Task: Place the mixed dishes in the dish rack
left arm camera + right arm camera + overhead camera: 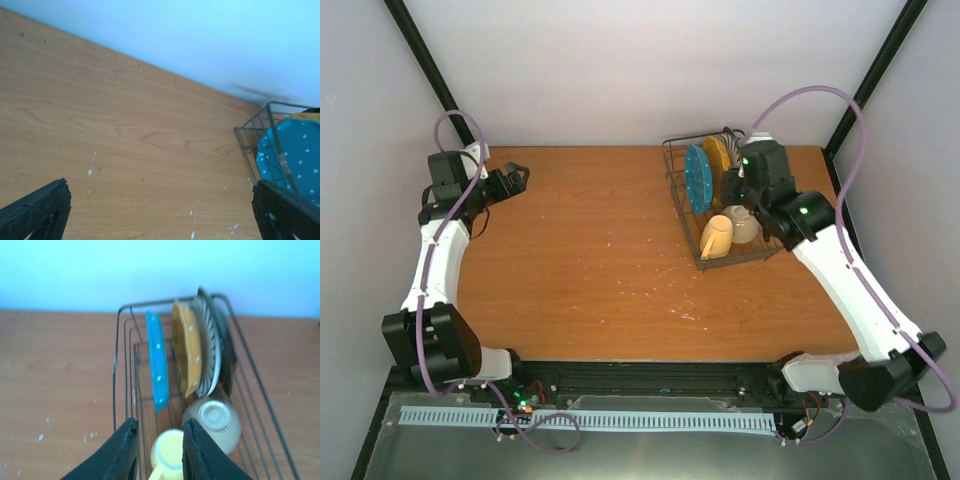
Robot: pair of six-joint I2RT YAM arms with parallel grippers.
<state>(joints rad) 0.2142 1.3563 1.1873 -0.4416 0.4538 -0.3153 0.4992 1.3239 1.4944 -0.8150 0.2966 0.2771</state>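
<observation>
Right wrist, yellow mug (167, 452) beyond parted jaws

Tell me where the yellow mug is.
In the top view, the yellow mug lies in the dish rack on the right of the table, at the rack's near end, left of the small cream bowl, just in front of the blue plate.

Plates (158, 365) stand behind mug (168, 452) and bowl (216, 423) in the dish rack (150, 303).

Wood-grain table (580, 230), metal wire dish rack (677, 190)
</observation>
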